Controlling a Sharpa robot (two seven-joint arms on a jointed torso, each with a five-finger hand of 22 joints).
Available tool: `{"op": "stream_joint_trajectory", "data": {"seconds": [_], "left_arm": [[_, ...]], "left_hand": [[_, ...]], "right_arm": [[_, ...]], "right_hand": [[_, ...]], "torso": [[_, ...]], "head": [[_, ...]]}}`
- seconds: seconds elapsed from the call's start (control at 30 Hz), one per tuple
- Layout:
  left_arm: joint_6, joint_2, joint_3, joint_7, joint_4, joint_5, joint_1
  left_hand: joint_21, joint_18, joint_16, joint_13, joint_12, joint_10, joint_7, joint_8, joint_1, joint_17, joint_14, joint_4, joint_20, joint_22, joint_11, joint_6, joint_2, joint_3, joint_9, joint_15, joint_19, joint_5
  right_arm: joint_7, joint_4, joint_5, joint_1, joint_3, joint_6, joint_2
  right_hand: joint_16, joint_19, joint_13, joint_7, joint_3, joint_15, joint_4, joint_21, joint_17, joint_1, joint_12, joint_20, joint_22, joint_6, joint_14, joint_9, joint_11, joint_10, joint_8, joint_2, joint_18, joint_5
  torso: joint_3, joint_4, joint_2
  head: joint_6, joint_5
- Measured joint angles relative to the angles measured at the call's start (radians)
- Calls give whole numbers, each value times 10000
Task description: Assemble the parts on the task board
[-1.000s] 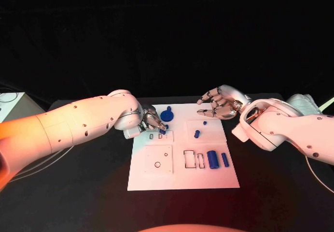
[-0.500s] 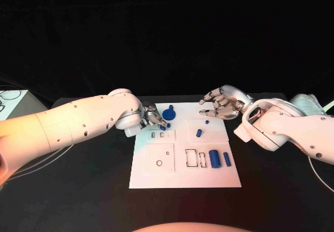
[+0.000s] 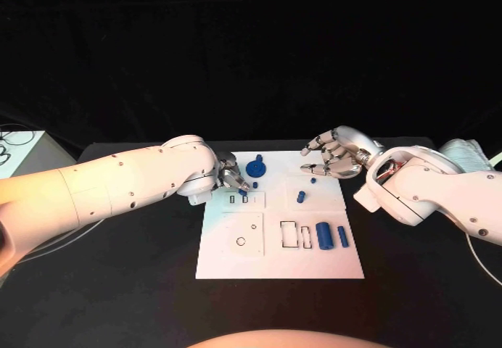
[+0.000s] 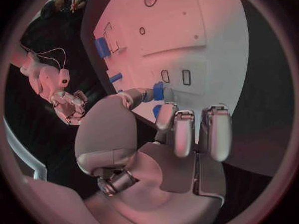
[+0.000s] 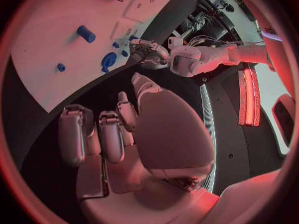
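The white task board (image 3: 236,257) lies in the middle of the table. My left hand (image 3: 232,177) hovers over its far left part and pinches a small blue part (image 4: 158,90) between thumb and finger, just above two small slots (image 3: 236,197). A round blue part with a knob (image 3: 256,170) sits beside that hand. A short blue peg (image 3: 301,196) and a smaller blue piece (image 3: 314,181) stand farther right. Two blue cylinders (image 3: 331,235) lie at the board's right side. My right hand (image 3: 335,154) hangs over the far right corner, fingers loosely bent and apart, holding nothing.
Black table (image 3: 125,290) surrounds the board. Outlined recesses (image 3: 293,235) and a square plate with holes (image 3: 243,235) mark the board's near half. A pale box with cables (image 3: 16,148) stands at the far left edge. My right forearm (image 3: 429,192) lies right of the board.
The whole picture has shifted a little. Against the board, the left hand has moved slightly left and the right stays about where it was, the left still pinching the small blue part above the slots.
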Motion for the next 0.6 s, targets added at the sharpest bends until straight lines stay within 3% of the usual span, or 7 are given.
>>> {"op": "stream_joint_trajectory", "data": {"seconds": [0.2, 0.27, 0.33, 0.6], "left_arm": [[-3, 10, -85, -60, 72, -167, -16], [-2, 13, -102, -75, 75, -198, -24], [-2, 14, -113, -85, 75, -222, -34], [2, 30, -129, -99, 75, -261, -61]], "left_hand": [[0, 0, 0, -1, 0, 0, 0, -3, 2, -1, 0, 0, 0, 0, 1, 0, 1, 0, 2, 1, -1, 0], [0, 1, 0, -1, 0, -1, 0, -4, 3, -1, 0, 0, 0, -1, 1, 0, 2, 0, 6, 1, -1, 0], [0, 1, 0, -9, 0, -1, 0, -14, 4, -1, 0, 0, 0, -1, 1, 0, 4, 0, 199, 1, -1, -1], [-1, 2, 0, -27, 0, -2, 0, -4, 17, -2, 0, 0, 0, -1, 2, 0, 16, 0, 203, 1, -1, -3]], "right_arm": [[197, -24, 76, -3, 0, -173, 23], [318, -40, 158, -3, 0, -308, 39], [444, -58, 258, -3, 0, -452, 54], [792, -97, 577, -2, -1, -828, 90]], "right_hand": [[-67, 0, -100, 0, 54, 0, 30, -206, 0, -18, -112, 0, -1, 0, 0, 0, 21, -122, 74, -18, 0, 139], [-187, -1, -542, -3, 184, -25, 12, -501, 0, -18, -500, -1, -1, -4, 26, 0, 16, -555, 114, -18, 162, 195], [-262, -57, -707, -18, 235, -38, 13, -723, -1, -18, -633, -56, -1, -19, 39, 0, -5, -712, 114, -18, 162, 196], [-262, -56, -747, -18, 235, -38, 13, -762, -1, -18, -633, -56, -2, -19, 38, 1, -7, -713, 114, -17, 162, 196]], "torso": [[-10, -5, 0], [-9, -10, 0], [-14, -11, 0], [-22, -15, 0]], "head": [[13, 22], [20, 23], [22, 24], [36, -4]]}}
